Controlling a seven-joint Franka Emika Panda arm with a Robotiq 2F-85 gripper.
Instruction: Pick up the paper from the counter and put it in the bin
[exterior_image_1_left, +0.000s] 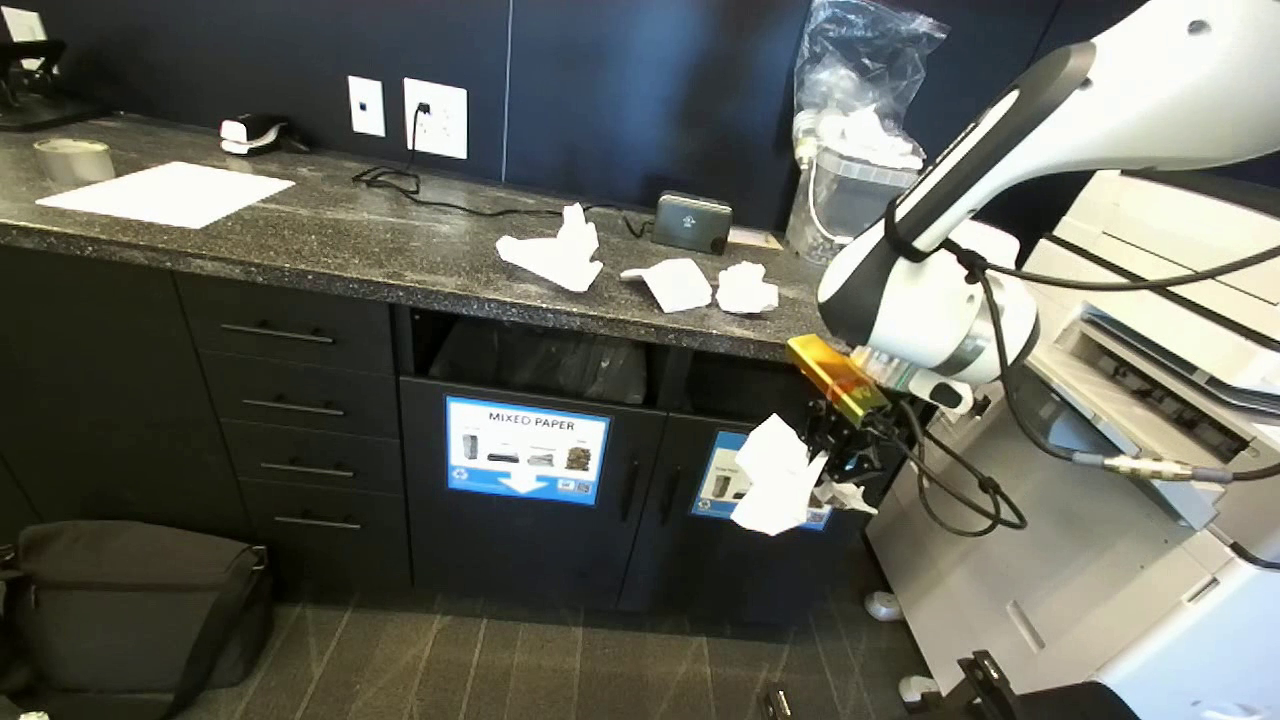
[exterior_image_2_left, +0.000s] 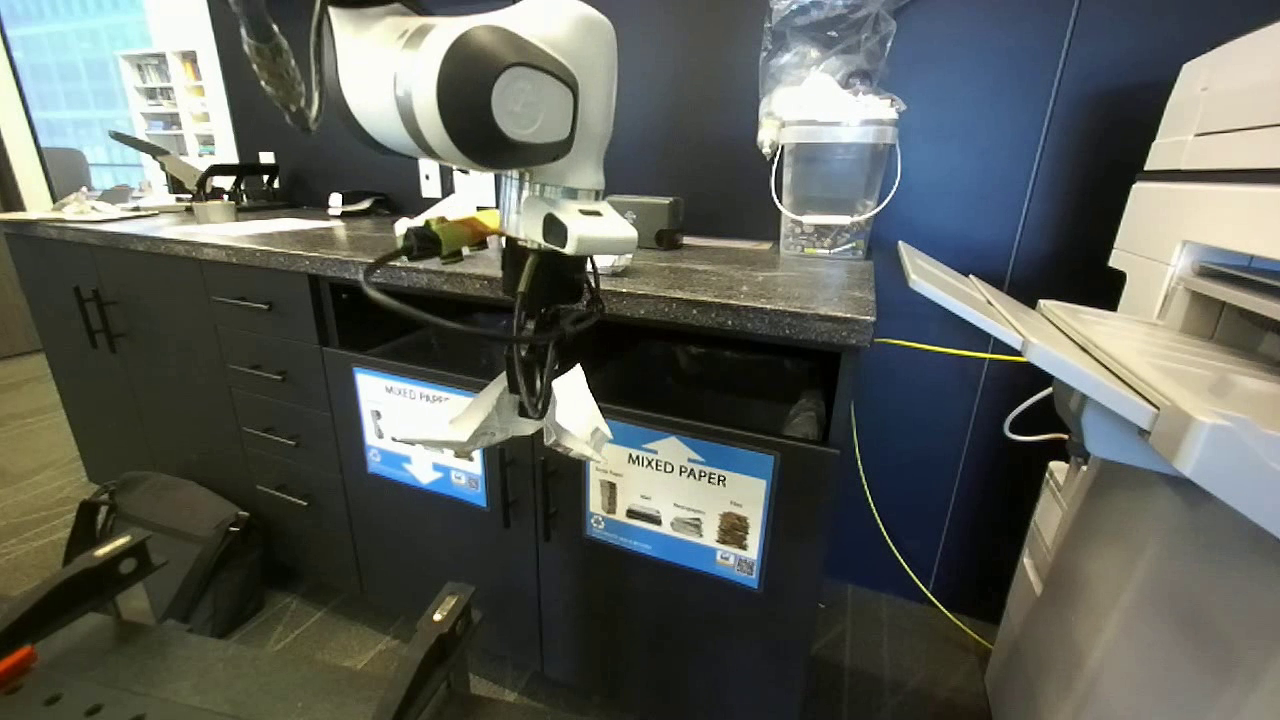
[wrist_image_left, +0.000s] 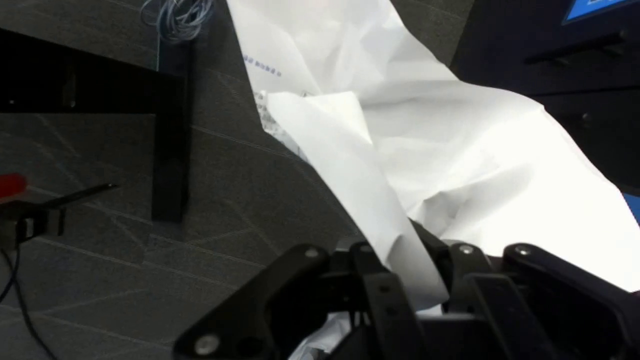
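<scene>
My gripper (exterior_image_1_left: 832, 462) is shut on a crumpled white paper (exterior_image_1_left: 773, 482), held in the air before the cabinet doors. In an exterior view the gripper (exterior_image_2_left: 532, 398) is below counter height and the held paper (exterior_image_2_left: 575, 415) sticks out on both sides. In the wrist view the paper (wrist_image_left: 450, 135) spreads ahead of the fingers (wrist_image_left: 425, 280). On the speckled counter (exterior_image_1_left: 400, 255) lie two small low white wads (exterior_image_1_left: 745, 288). I cannot tell whether the held piece matches them. The bin opening (exterior_image_1_left: 540, 360) is left of my gripper, above a pale wide sign (exterior_image_1_left: 527, 450).
A larger peaked white crumple (exterior_image_1_left: 558, 252) and a flat white sheet (exterior_image_1_left: 170, 193) lie on the counter. A like opening (exterior_image_2_left: 720, 380) has its own sign (exterior_image_2_left: 680, 500). A clear bucket (exterior_image_2_left: 838, 190), a small dark box (exterior_image_1_left: 692, 222) and a printer (exterior_image_1_left: 1150, 400) stand nearby.
</scene>
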